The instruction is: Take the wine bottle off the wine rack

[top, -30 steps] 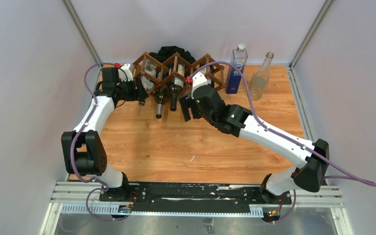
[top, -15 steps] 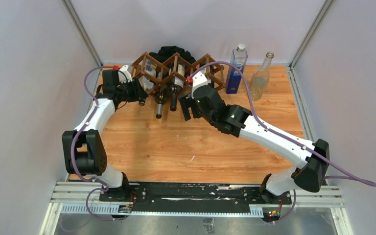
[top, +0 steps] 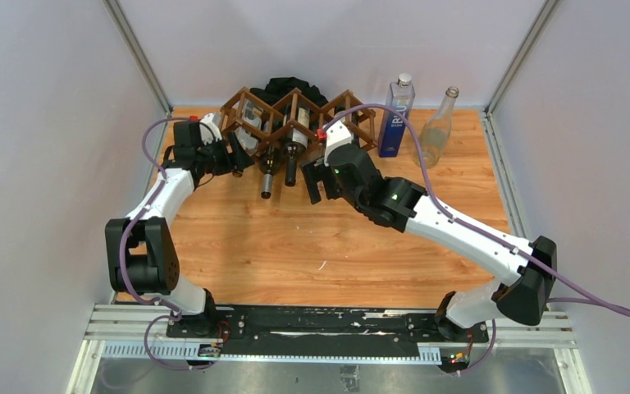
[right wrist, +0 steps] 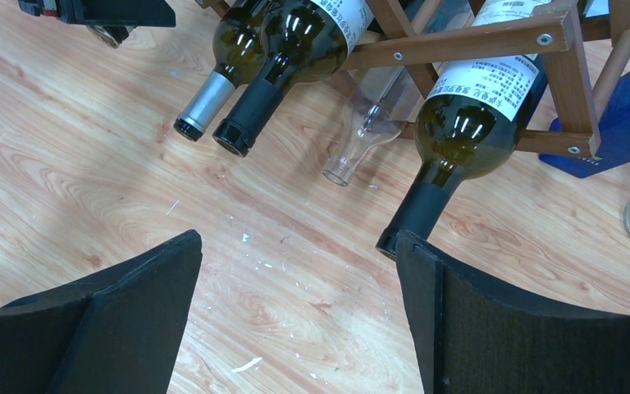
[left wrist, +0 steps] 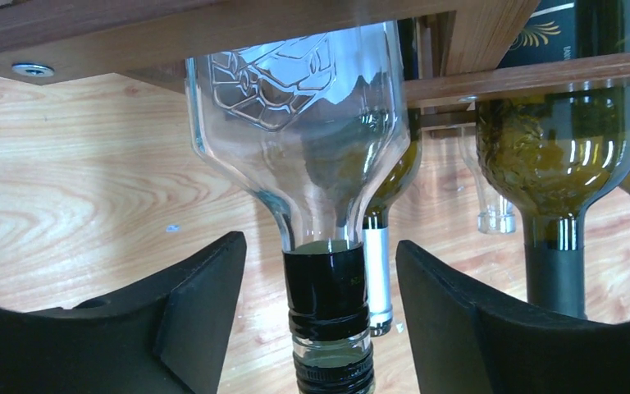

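White-labelled wine bottle (right wrist: 462, 135) lies in wine rack (right wrist: 459, 39).

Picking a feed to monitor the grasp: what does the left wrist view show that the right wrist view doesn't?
Only left wrist: the embossed clear bottle, its black-capped neck between the open left fingers, not touching them. Only right wrist: the blue bottle, and the open right fingers over bare table, holding nothing. Both: the wine rack and dark green bottles.
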Robot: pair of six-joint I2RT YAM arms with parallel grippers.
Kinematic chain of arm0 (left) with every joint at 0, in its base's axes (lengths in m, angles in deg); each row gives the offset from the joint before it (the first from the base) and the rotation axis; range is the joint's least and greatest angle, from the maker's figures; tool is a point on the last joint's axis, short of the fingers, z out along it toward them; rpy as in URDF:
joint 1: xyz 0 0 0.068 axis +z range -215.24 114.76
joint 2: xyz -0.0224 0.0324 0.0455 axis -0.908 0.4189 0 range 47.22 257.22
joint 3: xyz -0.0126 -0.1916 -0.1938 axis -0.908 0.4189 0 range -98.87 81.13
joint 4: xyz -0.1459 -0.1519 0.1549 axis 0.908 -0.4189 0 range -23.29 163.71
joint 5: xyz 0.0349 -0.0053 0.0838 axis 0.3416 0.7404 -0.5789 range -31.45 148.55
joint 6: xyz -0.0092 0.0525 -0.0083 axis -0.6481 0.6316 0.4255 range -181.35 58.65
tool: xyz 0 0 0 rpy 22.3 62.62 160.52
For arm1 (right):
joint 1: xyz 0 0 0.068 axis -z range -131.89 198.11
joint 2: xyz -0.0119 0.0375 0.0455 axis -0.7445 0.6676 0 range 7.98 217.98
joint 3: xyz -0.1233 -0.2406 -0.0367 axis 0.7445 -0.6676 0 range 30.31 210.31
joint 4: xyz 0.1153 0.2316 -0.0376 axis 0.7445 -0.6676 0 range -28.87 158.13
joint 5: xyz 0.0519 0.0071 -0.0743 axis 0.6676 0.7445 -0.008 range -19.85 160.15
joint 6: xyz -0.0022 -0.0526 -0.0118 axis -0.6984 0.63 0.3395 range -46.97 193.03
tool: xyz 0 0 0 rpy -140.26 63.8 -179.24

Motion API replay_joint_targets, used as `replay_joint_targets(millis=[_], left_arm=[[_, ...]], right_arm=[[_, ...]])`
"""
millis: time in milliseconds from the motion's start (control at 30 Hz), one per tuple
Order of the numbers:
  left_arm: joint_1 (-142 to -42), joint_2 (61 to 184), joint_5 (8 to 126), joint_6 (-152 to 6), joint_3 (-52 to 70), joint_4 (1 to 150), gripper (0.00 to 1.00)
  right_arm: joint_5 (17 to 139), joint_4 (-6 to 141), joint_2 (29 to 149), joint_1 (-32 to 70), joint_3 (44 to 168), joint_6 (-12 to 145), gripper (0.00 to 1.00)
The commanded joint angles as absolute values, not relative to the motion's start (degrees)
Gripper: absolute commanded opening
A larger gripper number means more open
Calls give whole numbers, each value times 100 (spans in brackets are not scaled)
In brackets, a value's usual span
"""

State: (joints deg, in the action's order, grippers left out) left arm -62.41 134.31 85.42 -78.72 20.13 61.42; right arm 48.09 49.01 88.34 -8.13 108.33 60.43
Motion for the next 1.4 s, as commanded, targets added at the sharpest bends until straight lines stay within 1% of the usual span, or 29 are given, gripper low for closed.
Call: replay_joint_targets(millis=[0, 167, 267, 367, 467, 600, 700, 800, 933, 1000, 1033, 1200, 1367], left_arm=[[-6225, 13407, 8737, -8051, 1886, 6343, 68], [-6220, 13490, 8772, -8134, 1846, 6413, 57], [-6224, 13555, 8789, -8192, 1838, 6506, 53], [-6221, 13659, 8821, -8250, 1861, 6554, 53], [-6224, 13763, 8877, -8238, 1872, 6515, 58], [-6225, 13869, 8919, -8213, 1901, 6484, 60], [-6223, 13873, 8937, -8216, 1884, 6511, 52], [-6224, 13808, 9019, -8214, 1833, 6562, 37], [-6224, 13653, 9043, -8117, 1762, 6471, 13], [-6223, 13534, 9020, -8069, 1825, 6379, 3], [-6223, 13446, 9011, -8064, 1890, 6341, 0], [-6206, 12873, 9045, -7975, 2402, 6204, 0], [-6111, 12385, 9065, -7287, 2488, 5352, 0]], right_arm=[[4789, 4941, 8572, -884, 10705, 6042, 92], [4840, 4936, 8602, -886, 10745, 6050, 92], [4836, 4922, 8616, -885, 10767, 6070, 92], [4835, 4902, 8604, -886, 10758, 6070, 92], [4822, 4897, 8586, -884, 10757, 6069, 92], [4822, 4872, 8603, -886, 10789, 6088, 92], [4838, 4863, 8594, -884, 10807, 6093, 92], [4820, 4862, 8569, -884, 10805, 6139, 92], [4831, 4843, 8542, -884, 10805, 6185, 92], [4854, 4839, 8548, -871, 10834, 6234, 92], [4865, 4836, 8581, -858, 10866, 6268, 93], [4998, 4749, 8877, -734, 11191, 6464, 93], [5230, 4743, 9252, -623, 11528, 6663, 94]])
